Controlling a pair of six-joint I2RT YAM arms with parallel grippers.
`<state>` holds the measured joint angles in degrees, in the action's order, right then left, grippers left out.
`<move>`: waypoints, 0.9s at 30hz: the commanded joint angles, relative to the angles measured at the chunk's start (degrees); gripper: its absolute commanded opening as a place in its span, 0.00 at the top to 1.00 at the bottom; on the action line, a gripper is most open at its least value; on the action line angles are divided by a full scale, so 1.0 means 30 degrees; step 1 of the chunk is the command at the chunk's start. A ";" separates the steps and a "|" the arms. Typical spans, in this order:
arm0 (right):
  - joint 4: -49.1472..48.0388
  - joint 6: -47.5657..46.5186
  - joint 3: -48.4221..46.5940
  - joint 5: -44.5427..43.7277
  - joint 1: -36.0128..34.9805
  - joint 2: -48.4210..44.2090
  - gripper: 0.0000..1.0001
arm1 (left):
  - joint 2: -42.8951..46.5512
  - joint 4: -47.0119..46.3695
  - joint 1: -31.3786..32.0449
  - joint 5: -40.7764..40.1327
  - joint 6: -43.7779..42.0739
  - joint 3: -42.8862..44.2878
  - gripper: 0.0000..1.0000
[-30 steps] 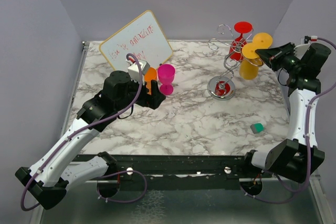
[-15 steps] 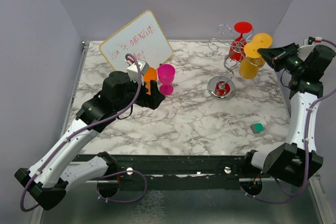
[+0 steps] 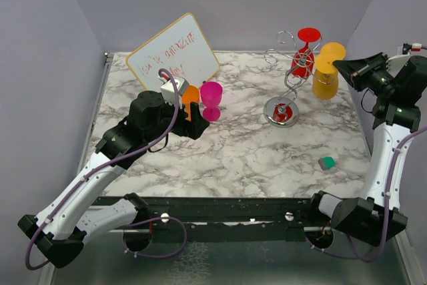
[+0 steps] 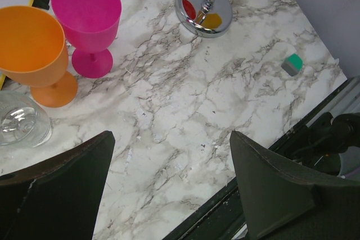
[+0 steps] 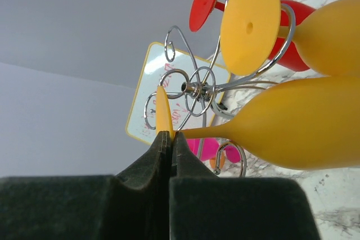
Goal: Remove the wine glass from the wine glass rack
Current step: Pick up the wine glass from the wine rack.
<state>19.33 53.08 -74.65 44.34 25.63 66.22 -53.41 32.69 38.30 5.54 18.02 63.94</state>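
Observation:
The silver wire wine glass rack (image 3: pixel 285 91) stands at the back right on its round mirrored base (image 3: pixel 281 111). A red glass (image 3: pixel 305 48) and a yellow glass (image 5: pixel 250 23) hang upside down from its scroll arms (image 5: pixel 194 88). My right gripper (image 3: pixel 344 68) is shut on the foot rim of a second yellow wine glass (image 3: pixel 325 86), holding it just right of the rack. In the right wrist view the gripper (image 5: pixel 170 136) pinches that foot and the bowl (image 5: pixel 304 122) points right, its stem close to a scroll arm. My left gripper (image 4: pixel 169 189) is open and empty above the table.
A magenta glass (image 4: pixel 87 21), an orange glass (image 4: pixel 34 49) and a clear glass (image 4: pixel 19 122) stand upright by my left gripper (image 3: pixel 197 125). A whiteboard (image 3: pixel 175 55) leans at the back left. A small green block (image 3: pixel 326 162) lies front right. Walls close in on both sides.
My right gripper has drawn back to the right, carrying the held yellow glass away from the rack's post. The left arm has not moved.

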 commanded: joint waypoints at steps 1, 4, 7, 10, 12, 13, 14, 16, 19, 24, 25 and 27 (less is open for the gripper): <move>0.2827 -0.1790 -0.1499 -0.1596 0.0188 -0.0839 0.99 | 0.0287 0.0127 -0.0105 -0.0351 -0.0161 0.0307 0.15; 0.3895 -0.2707 -0.1949 -0.3334 0.0203 -0.1655 0.99 | 0.0398 0.0120 -0.0090 -0.0422 -0.0148 0.0256 0.15; 0.4711 -0.3484 -0.2278 -0.4707 0.0188 -0.1970 0.99 | 0.0332 0.0122 -0.0094 -0.0359 -0.0148 0.0274 0.15; 0.5225 -0.3941 -0.2588 -0.5187 0.0192 -0.2110 0.99 | 0.0260 0.0109 -0.0090 -0.0238 -0.0148 0.0321 0.15; 0.5716 -0.4433 -0.2978 -0.5698 0.0188 -0.2275 0.99 | 0.0228 0.0112 -0.0101 -0.0181 -0.0126 0.0358 0.15; 0.5945 -0.4690 -0.3182 -0.5961 0.0195 -0.2418 0.99 | 0.0239 0.0112 -0.0092 -0.0199 -0.0119 0.0365 0.15; 0.6146 -0.4994 -0.3384 -0.6184 0.0189 -0.2539 0.99 | 0.0259 0.0112 -0.0084 -0.0180 -0.0118 0.0365 0.15; 0.6459 -0.5570 -0.3782 -0.5958 0.0203 -0.2765 0.99 | 0.0256 0.0118 -0.0084 -0.0177 -0.0118 0.0393 0.15; 0.6837 -0.6169 -0.4114 -0.5057 0.0138 -0.3275 0.99 | 0.0319 0.0120 -0.0097 -0.0097 -0.0169 0.0424 0.15; 0.6739 -0.5471 -0.4329 -0.3371 -0.0251 -0.4277 0.99 | 0.0512 0.0253 -0.0091 0.0157 -0.0341 0.0395 0.15; 0.6809 -0.5322 -0.4391 -0.3070 -0.0358 -0.4419 0.99 | 0.0568 0.0349 -0.0102 0.0187 -0.0392 0.0395 0.15; 0.6922 -0.5025 -0.4281 -0.2551 -0.0609 -0.4803 0.99 | 0.0778 0.0433 -0.0092 0.0107 -0.0458 0.0341 0.15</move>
<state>38.87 37.28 -86.28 31.46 25.06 53.82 -53.01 32.84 38.30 5.56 17.72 63.94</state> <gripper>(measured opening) 0.031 0.850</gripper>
